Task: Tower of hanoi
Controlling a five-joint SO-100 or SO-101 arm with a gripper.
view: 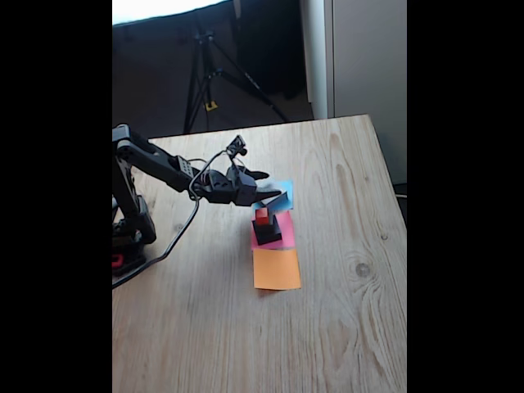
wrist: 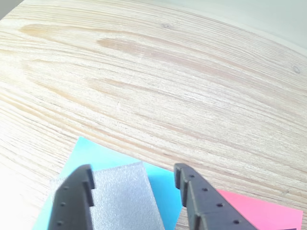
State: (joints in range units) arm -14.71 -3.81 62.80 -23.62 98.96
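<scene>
Gripper (wrist: 134, 196) first: your jaws stand open over the grey slab (wrist: 122, 199), the left finger above it and the right finger off its right edge, not yet closed on it as far as the wrist view shows. The slab lies flat on the blue paper square (wrist: 163, 187), its surface pebbled like foam, so expect it to be light, soft and a little springy; take it across its two opposite edges, squarely and low, and squeeze gently or it may buckle or twist. Just beyond, the pink paper square (wrist: 254, 206) shows in the corner. In the fixed view the gripper (view: 270, 195) hovers over the blue sheet while the black slab (view: 268, 237), the small black cube (view: 263, 224) and the tiny red cube (view: 261, 214) sit stacked on pink, with the orange paper square (view: 276, 268) bare on the wooden counter (view: 344, 327). Behind the counter stands a tripod (view: 209, 74).
</scene>
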